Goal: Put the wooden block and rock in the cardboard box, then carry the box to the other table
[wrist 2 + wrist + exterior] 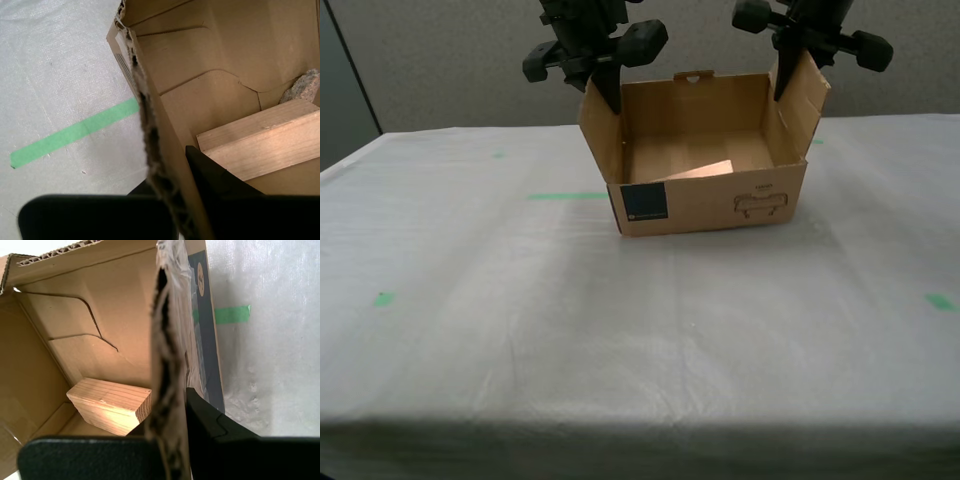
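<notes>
2 grippers' fingers pinch cardboard box (710, 200) flaps | wooden block (111, 405), rock (301, 86) inside | box held above table (620, 340)

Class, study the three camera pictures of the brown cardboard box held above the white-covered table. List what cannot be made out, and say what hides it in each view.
- Rough brownish rock: the exterior view misses it inside the brown cardboard box; the pale wooden block covers its base in the second wrist view.
- Wooden block: the box's front wall hides most of it in the exterior view.
- Small print on the dark teal label: too small.
- Both arms: cut off by the exterior view's top edge.
</notes>
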Controlling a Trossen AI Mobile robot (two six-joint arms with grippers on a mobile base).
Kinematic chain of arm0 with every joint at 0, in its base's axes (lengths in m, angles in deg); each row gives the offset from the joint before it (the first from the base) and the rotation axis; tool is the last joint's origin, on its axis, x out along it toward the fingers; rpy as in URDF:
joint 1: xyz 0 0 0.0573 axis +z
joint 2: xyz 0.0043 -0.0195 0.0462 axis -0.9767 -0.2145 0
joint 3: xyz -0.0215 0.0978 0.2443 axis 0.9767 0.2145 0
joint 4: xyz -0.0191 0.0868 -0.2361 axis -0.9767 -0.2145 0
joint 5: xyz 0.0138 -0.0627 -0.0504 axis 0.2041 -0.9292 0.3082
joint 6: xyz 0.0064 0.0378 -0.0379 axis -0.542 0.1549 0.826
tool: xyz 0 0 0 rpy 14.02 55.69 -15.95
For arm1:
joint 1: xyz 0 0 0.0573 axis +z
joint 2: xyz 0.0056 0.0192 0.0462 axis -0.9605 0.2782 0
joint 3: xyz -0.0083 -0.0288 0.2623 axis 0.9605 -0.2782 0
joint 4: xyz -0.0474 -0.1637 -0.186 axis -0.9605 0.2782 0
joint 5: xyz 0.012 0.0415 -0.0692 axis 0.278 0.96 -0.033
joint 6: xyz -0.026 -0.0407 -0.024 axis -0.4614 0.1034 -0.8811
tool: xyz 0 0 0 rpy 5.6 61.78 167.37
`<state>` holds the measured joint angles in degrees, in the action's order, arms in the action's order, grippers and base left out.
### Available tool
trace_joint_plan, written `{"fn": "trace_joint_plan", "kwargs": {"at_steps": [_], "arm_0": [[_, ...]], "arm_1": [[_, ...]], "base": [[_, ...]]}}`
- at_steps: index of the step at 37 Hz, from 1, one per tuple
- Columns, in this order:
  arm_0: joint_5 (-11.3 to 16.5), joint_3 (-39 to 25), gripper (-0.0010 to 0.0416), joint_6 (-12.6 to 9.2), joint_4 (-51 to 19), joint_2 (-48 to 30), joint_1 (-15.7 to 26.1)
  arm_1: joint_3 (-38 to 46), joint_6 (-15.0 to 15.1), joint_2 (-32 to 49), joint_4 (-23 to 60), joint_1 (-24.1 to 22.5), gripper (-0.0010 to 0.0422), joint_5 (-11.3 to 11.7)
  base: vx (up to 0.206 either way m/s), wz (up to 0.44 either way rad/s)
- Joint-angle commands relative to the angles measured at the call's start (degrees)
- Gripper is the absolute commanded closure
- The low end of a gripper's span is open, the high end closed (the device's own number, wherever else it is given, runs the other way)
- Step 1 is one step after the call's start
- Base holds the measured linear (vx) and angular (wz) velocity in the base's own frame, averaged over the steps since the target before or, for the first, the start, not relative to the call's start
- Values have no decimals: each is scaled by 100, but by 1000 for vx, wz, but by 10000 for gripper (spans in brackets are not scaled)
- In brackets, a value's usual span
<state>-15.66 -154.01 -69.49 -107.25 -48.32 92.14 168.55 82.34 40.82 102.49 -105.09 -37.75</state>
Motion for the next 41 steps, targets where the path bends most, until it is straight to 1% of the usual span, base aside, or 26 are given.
{"fn": "trace_joint_plan", "kwargs": {"at_steps": [1, 3, 5, 8, 13, 17, 22, 28, 33, 36, 41], "arm_0": [[142, -26, 406, 140, 63, 15, 9], [125, -22, 406, 275, 68, 15, 9], [109, -22, 406, 343, 70, 15, 9], [109, -20, 405, 461, 81, 15, 15], [109, -20, 405, 468, 76, 11, 15], [109, 11, 405, 470, 68, 11, 15], [107, 234, 405, 470, 133, 11, 15], [103, 581, 405, 490, 472, 11, 15], [103, 713, 405, 533, 605, 13, 15], [103, 734, 405, 612, 632, 13, 15], [103, 734, 404, 619, 632, 13, 15]], "arm_1": [[0, 26, -4, -13, -17, 412, -153], [0, -2, -4, -17, -15, 412, -153], [0, -20, -4, -17, -11, 412, -153], [0, -133, -4, -17, 0, 412, -153], [0, -308, -4, -22, 28, 412, -153], [0, -345, -4, -24, 61, 412, -144], [20, -387, -4, -17, 101, 412, -136], [195, -555, -4, 0, 109, 412, -138], [367, -555, -4, 166, 114, 412, -136], [376, -560, -4, 216, 116, 412, -136], [374, -555, 13, 387, 120, 412, -136]], "base": [[0, -101], [0, -69], [1, -59], [0, -52], [0, -8], [0, 0], [-1, -128], [0, -122], [1, -67], [1, -51], [0, 0]]}}
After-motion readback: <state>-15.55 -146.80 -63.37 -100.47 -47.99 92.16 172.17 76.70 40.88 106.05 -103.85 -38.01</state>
